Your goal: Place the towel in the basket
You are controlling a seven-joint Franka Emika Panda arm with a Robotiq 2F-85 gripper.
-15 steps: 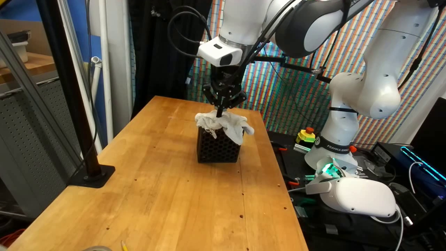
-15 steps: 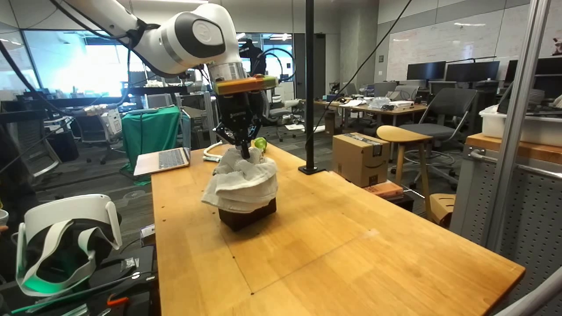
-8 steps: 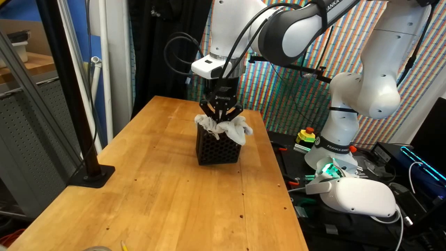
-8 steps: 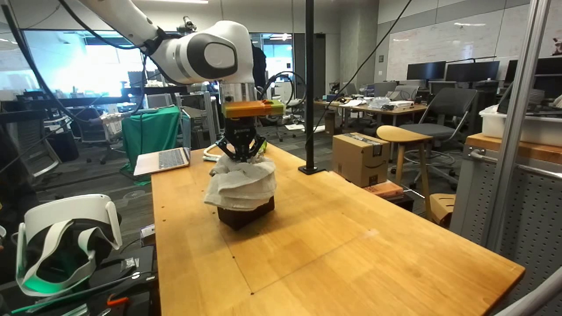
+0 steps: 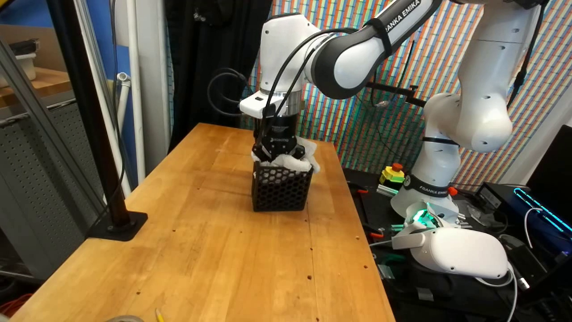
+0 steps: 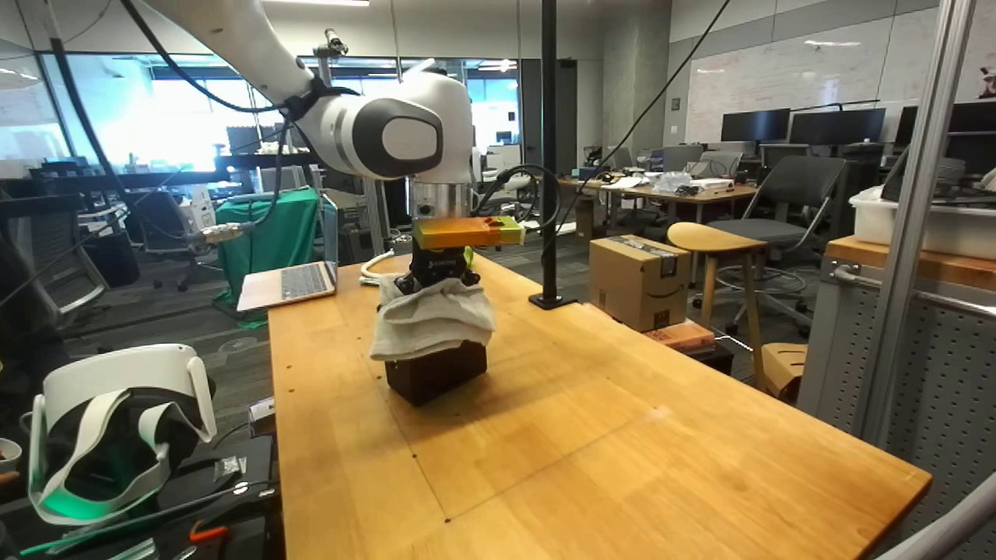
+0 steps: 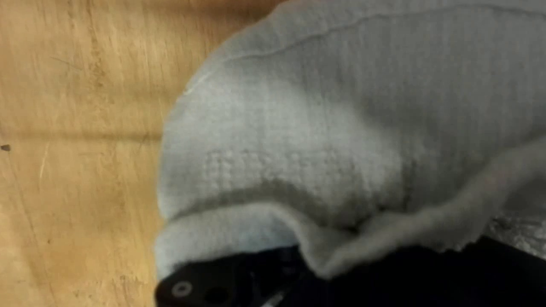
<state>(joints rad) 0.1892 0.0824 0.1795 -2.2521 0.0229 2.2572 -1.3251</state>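
The black basket [image 5: 281, 194] with honeycomb holes stands upright on the wooden table in both exterior views. The white-grey towel [image 5: 292, 163] is bunched at its top, and some white shows through the upper holes. In an exterior view the towel [image 6: 432, 325] still drapes over the rim on that side. My gripper [image 5: 278, 154] points straight down, pushed into the towel at the basket's mouth. Its fingers are hidden by towel and basket. In the wrist view the towel [image 7: 277, 115] fills most of the picture, with the dark gripper [image 7: 294, 277] at the bottom edge.
A black post [image 6: 549, 257] with a flat base stands at the table's edge. A laptop [image 6: 299, 281], a pale cable [image 6: 375, 268] and a green object [image 6: 468, 255] lie beyond the basket. A white headset [image 5: 464, 252] sits beside the table.
My gripper has moved down into the basket's mouth, and its fingers are now out of sight. The towel has sunk inward, uncovering more of the basket's wall. The basket has shifted slightly.
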